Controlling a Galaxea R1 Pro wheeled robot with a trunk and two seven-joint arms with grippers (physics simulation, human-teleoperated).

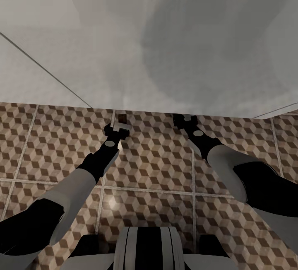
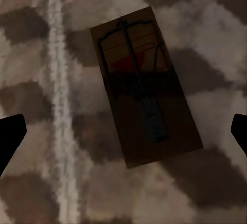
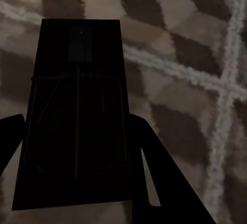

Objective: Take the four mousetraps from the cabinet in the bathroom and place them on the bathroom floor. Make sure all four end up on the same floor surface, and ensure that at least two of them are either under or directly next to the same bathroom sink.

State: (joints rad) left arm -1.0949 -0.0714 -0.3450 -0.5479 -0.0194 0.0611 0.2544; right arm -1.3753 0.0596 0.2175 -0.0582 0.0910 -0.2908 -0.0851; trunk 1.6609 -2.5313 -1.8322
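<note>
Two mousetraps show in our wrist views. One mousetrap (image 2: 145, 86) lies flat on the bathroom floor (image 1: 54, 137), just beside a pale grout line (image 2: 59, 100); our left tool (image 2: 123, 131) hangs over it with its fingers (image 2: 10, 136) spread wide and holding nothing. In the head view that trap sits just past the left tool, at the foot of a large white body (image 1: 165, 46). The second mousetrap (image 3: 74, 116), dark in shadow, stands between the fingers (image 3: 159, 177) of our right tool (image 3: 77, 147), which is closed on it above the same floor
</note>
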